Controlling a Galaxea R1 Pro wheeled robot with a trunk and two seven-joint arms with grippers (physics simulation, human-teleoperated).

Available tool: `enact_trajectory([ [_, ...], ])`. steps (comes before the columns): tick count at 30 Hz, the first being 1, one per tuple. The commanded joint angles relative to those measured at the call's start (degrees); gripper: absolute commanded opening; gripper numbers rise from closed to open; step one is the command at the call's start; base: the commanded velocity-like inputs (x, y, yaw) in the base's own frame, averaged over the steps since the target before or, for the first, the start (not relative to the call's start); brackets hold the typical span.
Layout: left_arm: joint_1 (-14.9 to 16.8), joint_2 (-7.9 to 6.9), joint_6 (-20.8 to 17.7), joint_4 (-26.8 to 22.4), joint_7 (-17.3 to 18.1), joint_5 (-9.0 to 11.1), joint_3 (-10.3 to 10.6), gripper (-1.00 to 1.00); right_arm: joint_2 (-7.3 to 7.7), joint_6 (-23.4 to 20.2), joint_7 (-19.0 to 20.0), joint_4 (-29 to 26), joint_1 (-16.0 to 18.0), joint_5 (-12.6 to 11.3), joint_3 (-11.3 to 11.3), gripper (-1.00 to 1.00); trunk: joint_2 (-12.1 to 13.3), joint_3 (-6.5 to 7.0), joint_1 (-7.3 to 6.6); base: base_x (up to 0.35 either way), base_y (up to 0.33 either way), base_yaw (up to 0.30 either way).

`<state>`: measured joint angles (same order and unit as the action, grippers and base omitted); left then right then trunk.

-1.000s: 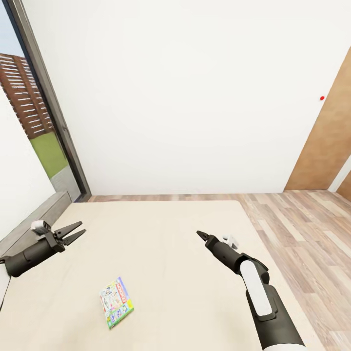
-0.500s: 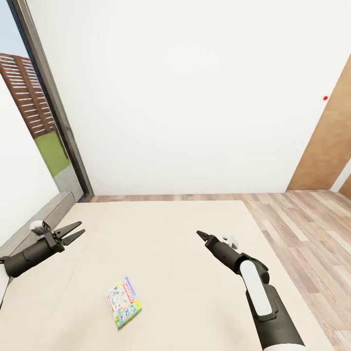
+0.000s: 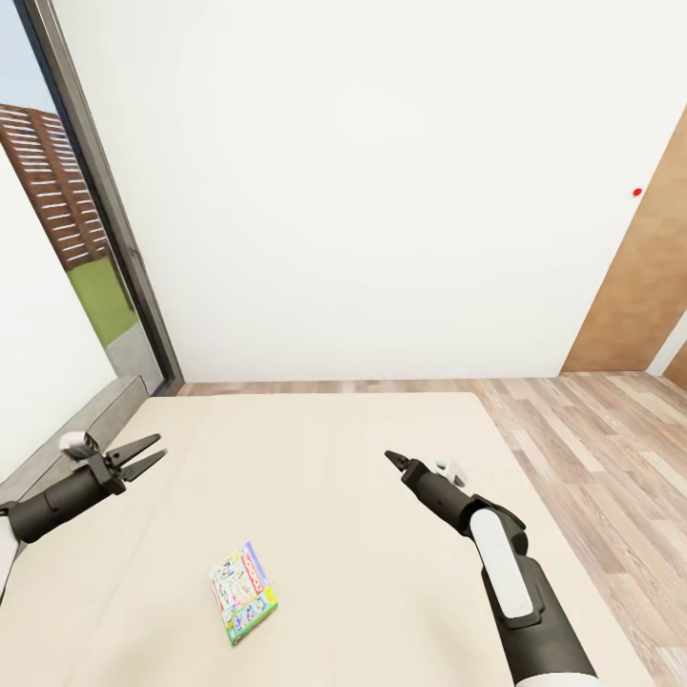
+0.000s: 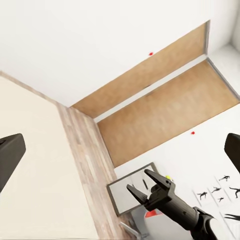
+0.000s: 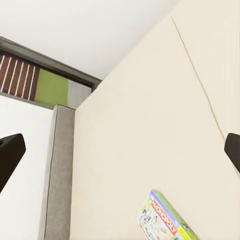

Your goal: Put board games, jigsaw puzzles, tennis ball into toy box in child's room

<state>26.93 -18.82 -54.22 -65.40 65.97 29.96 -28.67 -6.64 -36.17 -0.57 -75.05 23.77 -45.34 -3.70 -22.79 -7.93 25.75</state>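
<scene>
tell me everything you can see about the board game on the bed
The board game is a flat rectangular box with a green edge and a busy, colourful printed lid; the right wrist view shows MONOPOLY lettered on a red strip. It lies flat and closed on the cream bed, turned at an angle, between the two arms. Neither claw touches it.

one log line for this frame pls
left gripper open | right gripper open | flat colourful green-edged board game lying on cream bed, ungrasped

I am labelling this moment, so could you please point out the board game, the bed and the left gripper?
board game [image 3: 242, 592]: head view, middle of its colourful lid.
bed [image 3: 315, 448]: head view, bare cream cover.
left gripper [image 3: 153, 454]: head view, midway between its open fingertips.
</scene>
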Motion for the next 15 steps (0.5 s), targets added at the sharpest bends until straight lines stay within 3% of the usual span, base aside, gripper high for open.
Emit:
enact_trajectory([
  [1,0.07,-0.04,-0.40,0.01,-0.07,0.08,-0.03,1.00,-0.06,-0.37,-0.07,-0.09,0.05,-0.24,-0.16,1.00,-0.12,-0.12,0.04,0.000,0.000,0.000],
  [7,0.50,-0.12,-0.92,0.08,-5.61,-0.11,0.03,1.00,-0.04,-0.39,-0.12,-0.47,0.05,-0.09,-0.13,1.00,-0.12,-0.12,0.04,0.000,0.000,0.000],
  [10,0.91,-0.03,-1.83,0.11,-12.89,0.10,0.21,1.00,-0.04,-0.40,-0.18,-0.99,0.05,-0.04,0.03,1.00,-0.12,-0.12,0.04,0.000,0.000,0.000],
  [12,1.74,0.09,-3.35,0.36,-19.56,0.23,0.39,1.00,-0.02,-0.36,-0.33,-2.01,0.05,0.03,1.15,1.00,-0.12,-0.12,0.04,0.000,0.000,0.000],
  [14,4.63,0.81,-4.38,1.98,-28.83,0.41,0.57,1.00,0.27,-0.26,-0.57,-4.27,0.05,0.14,3.87,1.00,-0.12,-0.12,0.04,0.000,0.000,0.000],
  [15,5.58,1.05,-4.50,2.79,-31.08,0.44,0.60,1.00,0.38,-0.27,-0.62,-4.91,0.05,0.16,4.51,1.00,-0.12,-0.12,0.04,0.000,0.000,0.000],
])
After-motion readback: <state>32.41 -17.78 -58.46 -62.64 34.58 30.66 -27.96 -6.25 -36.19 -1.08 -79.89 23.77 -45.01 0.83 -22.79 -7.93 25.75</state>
